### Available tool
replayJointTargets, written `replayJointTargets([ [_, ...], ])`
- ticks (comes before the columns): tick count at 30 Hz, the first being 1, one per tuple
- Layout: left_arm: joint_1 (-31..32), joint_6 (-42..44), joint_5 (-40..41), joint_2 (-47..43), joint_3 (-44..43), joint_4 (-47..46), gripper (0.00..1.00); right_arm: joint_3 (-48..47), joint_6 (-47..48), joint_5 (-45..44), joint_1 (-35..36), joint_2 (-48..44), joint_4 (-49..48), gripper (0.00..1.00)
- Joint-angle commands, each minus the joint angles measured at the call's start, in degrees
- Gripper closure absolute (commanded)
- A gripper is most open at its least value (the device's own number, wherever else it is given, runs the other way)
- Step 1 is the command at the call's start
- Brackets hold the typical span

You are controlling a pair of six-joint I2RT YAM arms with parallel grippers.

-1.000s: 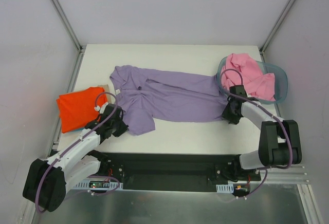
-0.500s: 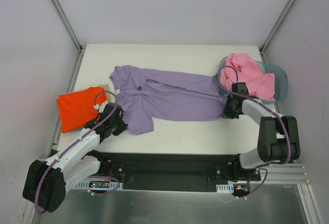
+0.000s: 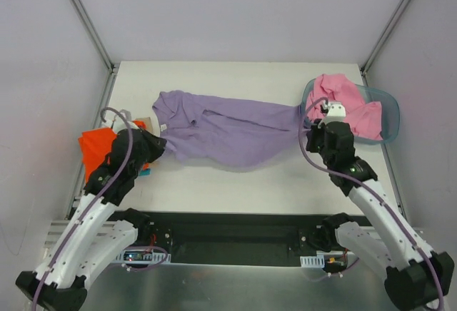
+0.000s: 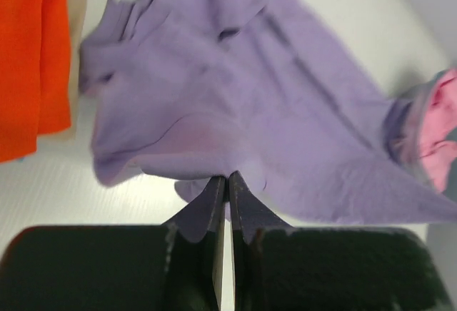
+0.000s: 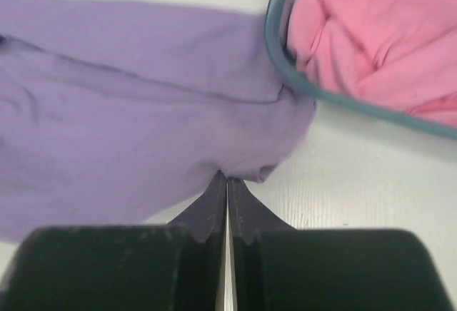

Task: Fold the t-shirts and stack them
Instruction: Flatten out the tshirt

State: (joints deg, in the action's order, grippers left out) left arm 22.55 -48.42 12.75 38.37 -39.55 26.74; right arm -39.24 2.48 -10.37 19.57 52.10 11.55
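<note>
The soft, matt lavender cloth t-shirt [image 3: 228, 129] wrinkles on the matt white table [image 3: 285, 182]; the grey-blue plastic basket [image 5: 357, 104] looks glossy.

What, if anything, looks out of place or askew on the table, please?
The lavender t-shirt lies wrinkled and skewed, its right end bunched against the basket rim; the pink t-shirt sits crumpled inside.
</note>
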Motion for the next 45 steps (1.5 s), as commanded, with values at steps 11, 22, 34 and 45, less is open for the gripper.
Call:
replayJointTargets([
  [11,0.31,18.88,3.07,-2.35,-47.61,-0.81,1.0,-30.06,11.49,-0.45,5.65,-15.71,-1.62,1.0],
  [22,0.31,25.39,-5.8,6.01,-79.87,-0.73,1.0,-61.2,11.15,12.74,5.56,-12.55,9.98,1.0],
  [34,0.31,33.65,4.99,21.1,-85.26,-1.78,1.0,-62.46,14.83,1.51,5.3,-3.86,12.18,1.0],
  [45,-14.27,34.72,-6.03,50.0,-65.4,-3.71,1.0,-32.67,10.55,-14.77,2.5,13.44,-0.47,1.0],
])
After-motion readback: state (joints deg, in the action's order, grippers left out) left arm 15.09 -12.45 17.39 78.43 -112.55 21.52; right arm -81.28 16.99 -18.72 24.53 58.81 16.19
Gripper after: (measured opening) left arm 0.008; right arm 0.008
